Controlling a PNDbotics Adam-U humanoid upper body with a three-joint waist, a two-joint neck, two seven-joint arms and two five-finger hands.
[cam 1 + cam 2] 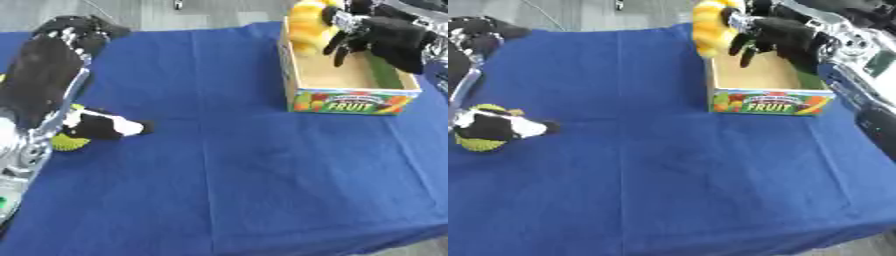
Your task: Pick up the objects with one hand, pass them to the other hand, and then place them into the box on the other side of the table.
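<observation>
Left eye view is showing a table [245, 165] draped in a deep blue cloth; a shallow cardboard box with a printed fruit label [350, 102] is sitting at the far right of it. Above that box's far left corner, a yellow banana-shaped soft object [710, 27] is being held in the robot's right hand, and inside the box a long dark green object [382, 70] is lying along the right wall. The robot's black right hand [385, 35] is hovering over the box's opening, fingers holding the yellow object. At the table's left edge, a yellow-green round object is lying on the cloth, well apart from the box. The robot's left arm is stretching along that left side in the left eye view; its black left hand [74, 30] is appearing near the upper left corner, and whether its fingers are spread or curled cannot be told.
</observation>
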